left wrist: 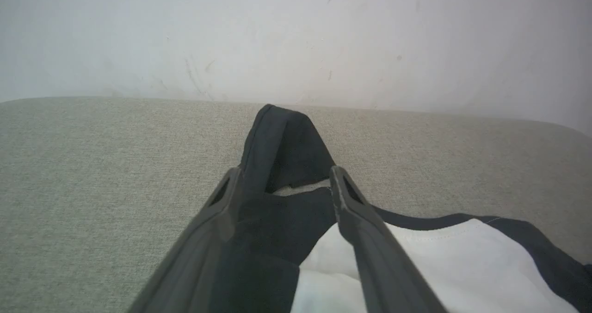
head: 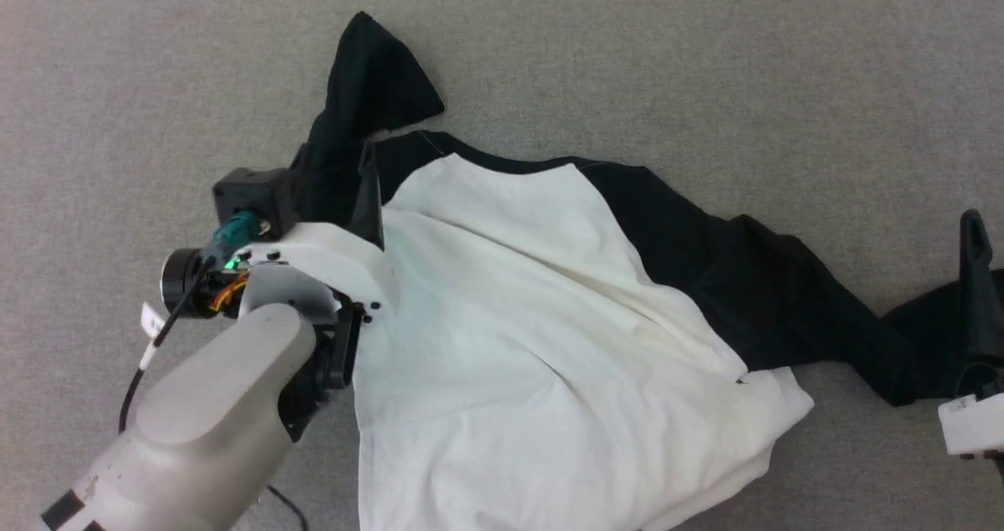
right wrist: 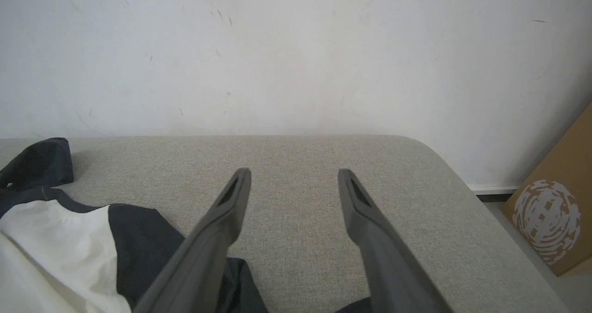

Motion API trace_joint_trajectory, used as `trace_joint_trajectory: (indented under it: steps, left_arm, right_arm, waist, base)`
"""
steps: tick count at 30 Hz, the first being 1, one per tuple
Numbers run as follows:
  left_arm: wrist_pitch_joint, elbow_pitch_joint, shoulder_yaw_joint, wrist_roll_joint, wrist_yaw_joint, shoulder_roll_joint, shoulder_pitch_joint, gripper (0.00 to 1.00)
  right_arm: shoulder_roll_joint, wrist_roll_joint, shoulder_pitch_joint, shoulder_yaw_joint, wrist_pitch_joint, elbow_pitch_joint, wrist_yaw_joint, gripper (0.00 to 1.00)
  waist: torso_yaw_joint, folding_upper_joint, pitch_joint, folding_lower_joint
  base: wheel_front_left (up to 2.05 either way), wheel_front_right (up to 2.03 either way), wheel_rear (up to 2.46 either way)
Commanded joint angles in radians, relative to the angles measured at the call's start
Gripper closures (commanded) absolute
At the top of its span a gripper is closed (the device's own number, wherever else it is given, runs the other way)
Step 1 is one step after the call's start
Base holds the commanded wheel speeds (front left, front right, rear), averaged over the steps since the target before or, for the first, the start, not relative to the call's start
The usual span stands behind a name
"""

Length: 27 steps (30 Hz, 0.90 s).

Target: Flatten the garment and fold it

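Two tools stand spread: the left tool [left wrist: 284, 180] straddles one black sleeve of the crumpled white-and-black soft T-shirt [head: 533, 319] on the grey fabric-covered counter [head: 706, 60]; the right tool [right wrist: 293, 180] hovers over the other sleeve.

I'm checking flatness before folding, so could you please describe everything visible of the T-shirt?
The T-shirt is soft, cotton-looking cloth: white body, black shoulders and sleeves. It lies spread but creased, unfolded, on the grey woven surface. One black sleeve stands bunched up at the far side; the other sleeve trails crumpled to the right. The open left hand straddles black fabric by the raised sleeve.
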Motion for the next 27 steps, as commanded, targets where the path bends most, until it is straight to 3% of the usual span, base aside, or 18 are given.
trace_joint_trajectory:
  steps: [1,4,8,12,15,27]
  left_arm:
    - [-0.024,-0.031,0.048,-0.014,-0.005,-0.013,0.035,0.0]
    - [-0.037,-0.143,0.168,0.035,0.0,-0.024,0.095,0.0]
    - [-0.038,-0.373,0.333,0.258,0.037,-0.028,0.238,0.0]
    - [-0.038,-0.519,0.404,0.432,0.077,-0.014,0.412,0.0]
    - [-0.038,-0.581,0.427,0.486,0.09,-0.024,0.515,0.0]
    - [-0.038,-0.609,0.475,0.558,0.005,-0.119,0.594,0.0]
  right_arm:
    - [-0.001,-0.006,0.007,0.003,0.002,0.005,-0.001,0.0]
    - [-0.005,-0.004,0.019,0.014,0.012,0.017,-0.001,0.0]
    - [-0.023,0.007,0.023,0.032,0.034,0.033,-0.001,0.0]
    - [-0.079,0.035,0.016,0.077,0.098,0.073,-0.001,0.0]
    - [-0.146,0.062,-0.005,0.113,0.156,0.118,-0.001,0.0]
    - [-0.42,0.165,-0.106,0.295,0.381,0.399,-0.001,0.0]
  waist:
    - [0.003,-0.0001,-0.016,-0.0001]
    - [0.009,-0.0001,-0.038,-0.0001]
    - [0.02,-0.0001,-0.06,-0.0001]
    - [0.032,-0.0001,-0.069,-0.0001]
    - [0.047,-0.0001,-0.063,-0.0001]
    - [0.118,-0.0001,-0.003,-0.0001]
  base:
    - [0.0,0.0,0.0]
    - [0.0,0.0,0.0]
    - [0.0,0.0,0.0]
    - [0.0,0.0,0.0]
    - [0.0,0.0,0.0]
    - [0.0,0.0,0.0]
